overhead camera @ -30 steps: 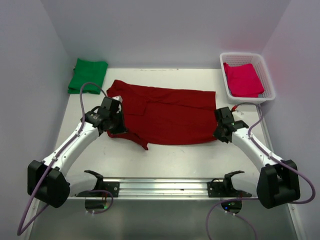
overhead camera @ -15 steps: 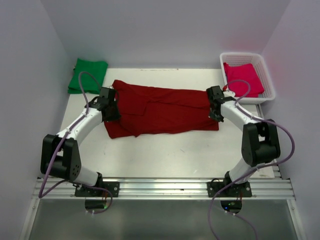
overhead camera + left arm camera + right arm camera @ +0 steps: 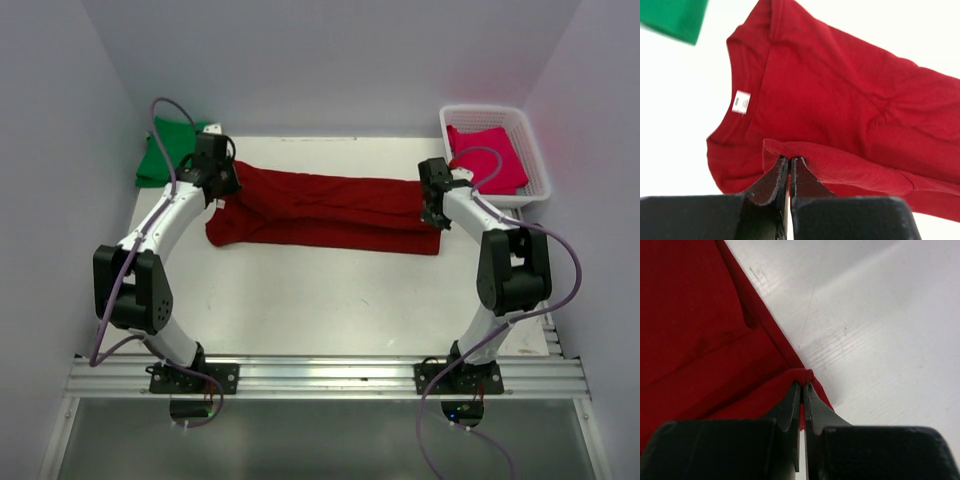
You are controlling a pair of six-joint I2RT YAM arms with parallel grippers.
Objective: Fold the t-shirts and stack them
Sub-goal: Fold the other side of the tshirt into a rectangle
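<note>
With the left gripper (image 3: 790, 159) and right gripper (image 3: 803, 385) each clamped on an edge of the maroon t-shirt (image 3: 330, 210) lying across the counter (image 3: 330, 300), the fold would likely land neatest if both lowered level, cloth taut.

You have three t-shirts in view: one dark maroon-red shirt (image 3: 330, 210), one green shirt (image 3: 155, 165) and one pinkish-red shirt (image 3: 500, 170). You have one white lattice basket (image 3: 482, 110) and one counter (image 3: 330, 290). You have two arms, the left arm (image 3: 165, 235) and the right arm (image 3: 480, 225), each with one pair of jaws. One white label (image 3: 741, 102) shows on the dark maroon-red shirt.
</note>
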